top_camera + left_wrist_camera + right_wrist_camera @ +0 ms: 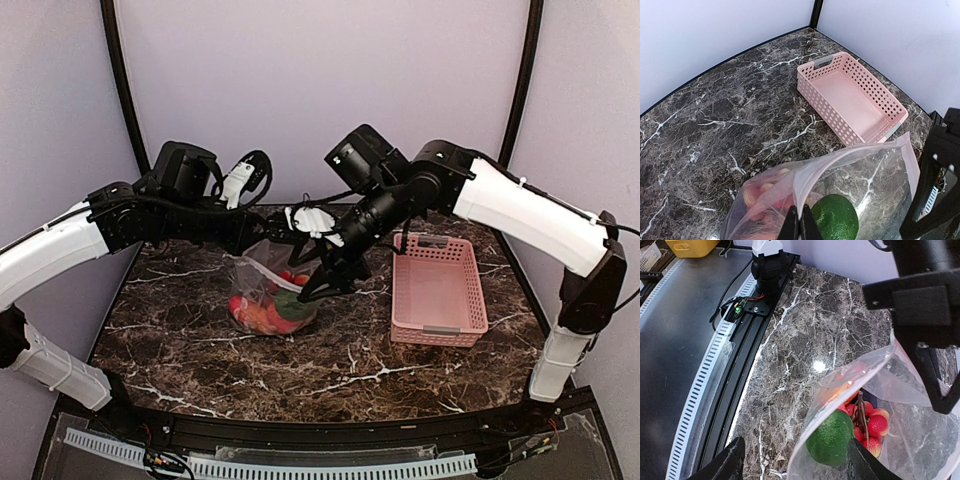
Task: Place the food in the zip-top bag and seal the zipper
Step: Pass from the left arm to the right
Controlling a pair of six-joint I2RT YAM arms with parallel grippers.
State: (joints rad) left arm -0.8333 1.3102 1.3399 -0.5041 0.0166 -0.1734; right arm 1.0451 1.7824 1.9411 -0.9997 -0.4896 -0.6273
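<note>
Here the clear crinkly zip-top plastic bag (262, 290) stands mid-way across the dark marbled worktop (180, 340), its long axis roughly upright and its mouth pointing up. A red grape bunch (872, 425) and a round green piece (830, 437) lie at its bottom. The left hand (801, 225) is pinched closed on the bag's rim; the right hand (797, 460) hangs over the mouth, fingers spread wide.

A pink slotted basket (438, 290) sits at three o'clock on the dark marbled worktop (180, 340), its long sides running toward twelve.
</note>
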